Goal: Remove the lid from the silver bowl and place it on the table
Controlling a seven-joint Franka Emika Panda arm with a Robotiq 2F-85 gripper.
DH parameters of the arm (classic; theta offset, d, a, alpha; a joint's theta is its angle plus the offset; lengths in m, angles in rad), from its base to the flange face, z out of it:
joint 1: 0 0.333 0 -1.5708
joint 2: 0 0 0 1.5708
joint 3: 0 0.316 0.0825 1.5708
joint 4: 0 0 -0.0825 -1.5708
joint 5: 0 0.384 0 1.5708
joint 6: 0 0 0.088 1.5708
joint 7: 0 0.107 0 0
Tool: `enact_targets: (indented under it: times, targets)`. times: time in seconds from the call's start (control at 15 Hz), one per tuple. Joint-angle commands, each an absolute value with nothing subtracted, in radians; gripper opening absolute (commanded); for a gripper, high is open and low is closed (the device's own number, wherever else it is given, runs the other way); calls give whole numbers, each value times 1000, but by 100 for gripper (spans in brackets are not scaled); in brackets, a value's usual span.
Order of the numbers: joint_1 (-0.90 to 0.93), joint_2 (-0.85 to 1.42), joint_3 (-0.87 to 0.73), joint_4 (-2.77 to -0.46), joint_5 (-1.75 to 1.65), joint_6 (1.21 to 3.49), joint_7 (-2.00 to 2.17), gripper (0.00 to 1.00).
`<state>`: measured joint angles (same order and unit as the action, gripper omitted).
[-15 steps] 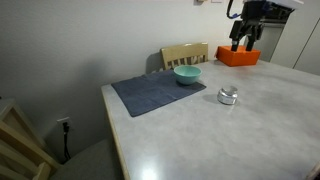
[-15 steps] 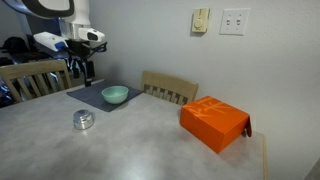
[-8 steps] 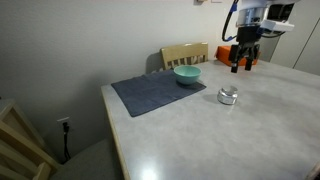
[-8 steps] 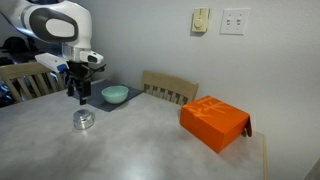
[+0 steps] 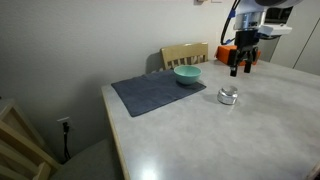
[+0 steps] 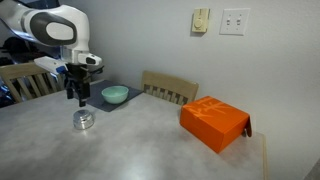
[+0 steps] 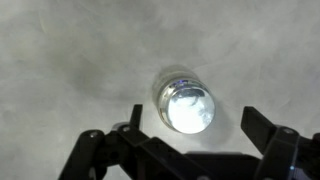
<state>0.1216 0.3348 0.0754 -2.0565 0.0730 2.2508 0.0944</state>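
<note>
The small silver bowl (image 5: 228, 98) stands on the pale table (image 5: 200, 140) with its shiny round lid (image 5: 228, 93) on top. It also shows in an exterior view (image 6: 83, 121), lid (image 6: 83, 116) on. In the wrist view the lid (image 7: 188, 105) gleams bright and hides the bowl beneath. My gripper (image 5: 241, 69) (image 6: 74, 97) hangs open and empty above the bowl, well clear of it. In the wrist view its two fingers (image 7: 194, 128) straddle the lid from above.
A teal bowl (image 5: 187, 74) (image 6: 115, 95) sits on a dark grey-blue placemat (image 5: 157, 93) (image 6: 95, 96). An orange box (image 6: 214, 123) (image 5: 236, 53) lies on the table. Wooden chairs (image 5: 184, 53) (image 6: 170, 88) stand at the table's edges.
My gripper has come down from higher up to a spot above the silver bowl. It has stayed open. The bowl and lid have not moved.
</note>
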Motion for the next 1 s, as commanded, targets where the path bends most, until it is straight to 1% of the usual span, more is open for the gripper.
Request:
enact_targets:
  times: [0.0,0.93]
  targets:
    - [133,347,69,-2081,25,2309,122,100]
    - [178,458,70,-2083,-44,2381,134,100]
